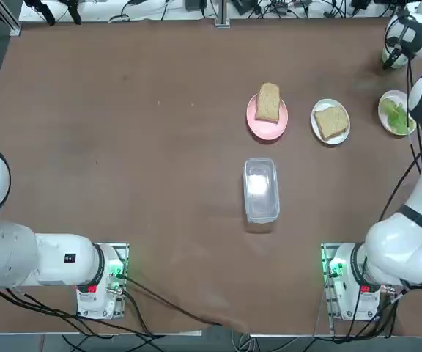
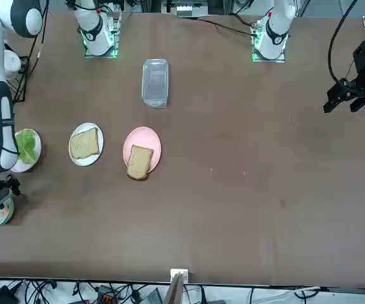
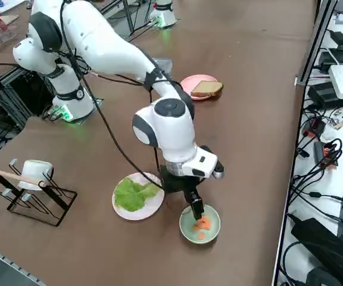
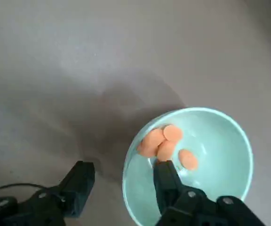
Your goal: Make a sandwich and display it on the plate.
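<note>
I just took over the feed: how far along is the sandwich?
Nothing is stacked yet. One toast slice lies on the white plate, another on the pink plate, lettuce on its own plate. The right tool, open, straddles the rim of the bowl of carrot slices, none gripped. All stacking remains.

Right arm: glossy white rounded shells showing, grey caps at the joints, a black band ringing the forearm near 12 o'clock of the wrist. Black cable trailing along the links. Base glowing green, a red patch beside it. Right gripper: matte black fingers, small silver screws showing
</note>
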Controlling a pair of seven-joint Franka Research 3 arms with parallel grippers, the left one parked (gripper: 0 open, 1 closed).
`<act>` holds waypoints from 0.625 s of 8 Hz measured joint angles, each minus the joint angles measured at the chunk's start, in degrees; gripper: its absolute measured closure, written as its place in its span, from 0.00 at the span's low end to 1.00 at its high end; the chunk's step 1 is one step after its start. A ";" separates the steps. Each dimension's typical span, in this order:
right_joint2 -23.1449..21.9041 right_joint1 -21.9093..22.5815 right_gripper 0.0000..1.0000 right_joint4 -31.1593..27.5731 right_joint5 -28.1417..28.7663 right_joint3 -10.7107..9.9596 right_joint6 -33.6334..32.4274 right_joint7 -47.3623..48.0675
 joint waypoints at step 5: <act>0.25 -0.07 0.97 0.23 0.00 0.00 -0.07 0.07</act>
